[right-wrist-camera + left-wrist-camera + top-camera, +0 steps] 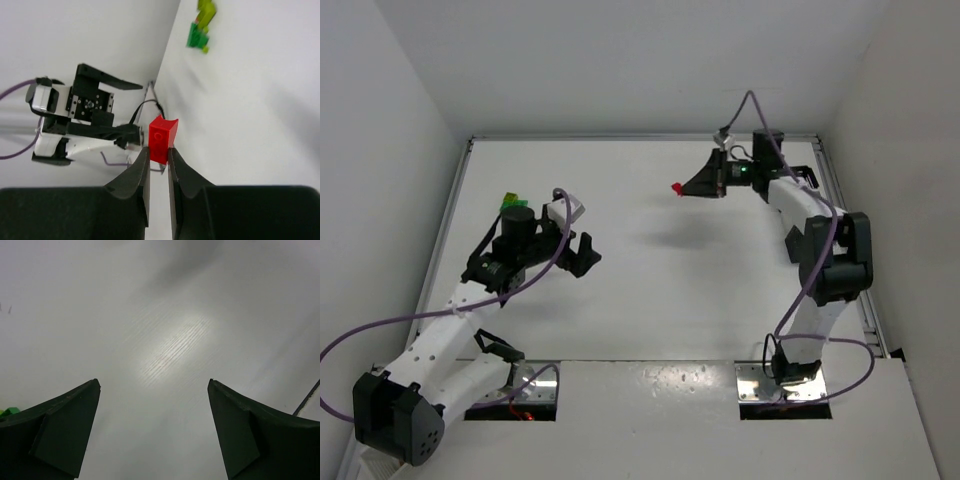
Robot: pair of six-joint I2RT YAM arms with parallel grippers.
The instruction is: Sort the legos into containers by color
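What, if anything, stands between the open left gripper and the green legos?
Nothing visible does. The green legos lie on the table just outside one finger of the left gripper. That finger partly hides them in the wrist view. The jaws stand open over bare table.

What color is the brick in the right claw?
Red brick; right wrist view shows it best.

I find no writing, label, brand or number that I can read, neither on the red brick (162, 137) between my right fingers (131, 182) nor on the white worktop (650, 300).
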